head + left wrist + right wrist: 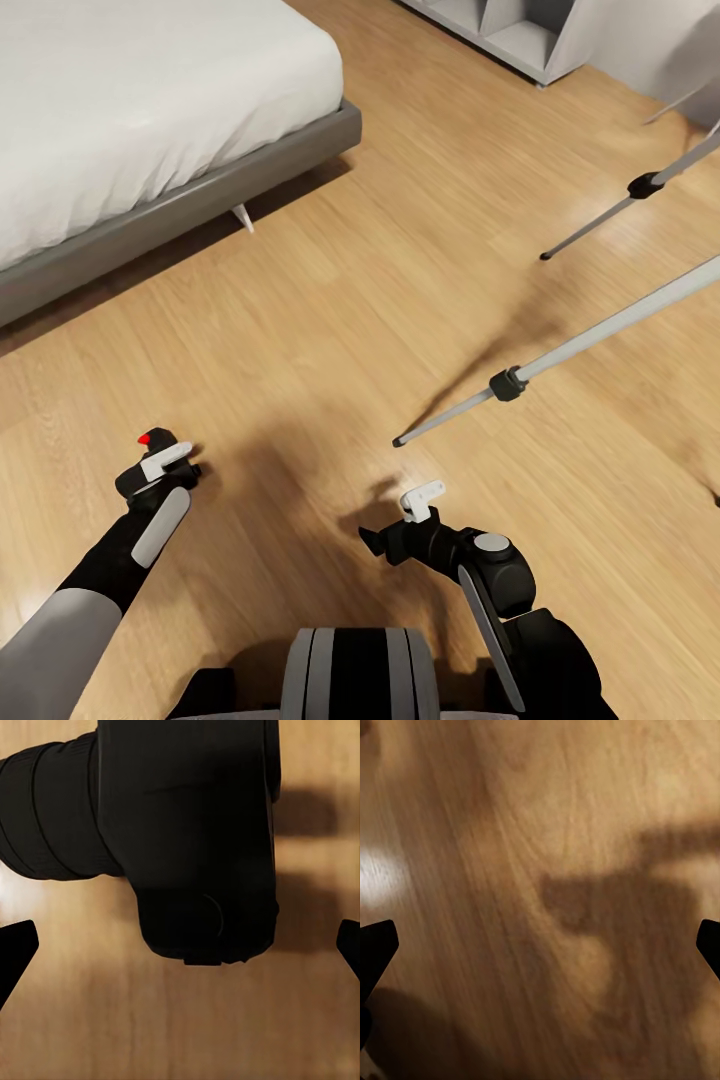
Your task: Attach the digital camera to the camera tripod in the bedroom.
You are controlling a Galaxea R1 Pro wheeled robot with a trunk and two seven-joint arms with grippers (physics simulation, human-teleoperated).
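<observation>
Standing ahead-right of right claw: tripod legs. Camera beyond left claw tips; both claws released.

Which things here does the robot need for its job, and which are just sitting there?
For the job:
black digital camera with barrel lens
silver-legged camera tripod with black joints

Just there:
white bed on a grey frame
grey open shelf unit
light wood floor

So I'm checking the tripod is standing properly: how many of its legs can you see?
2 for sure, on the right: near leg, far leg. A thin grey bar behind may be the third.
</observation>
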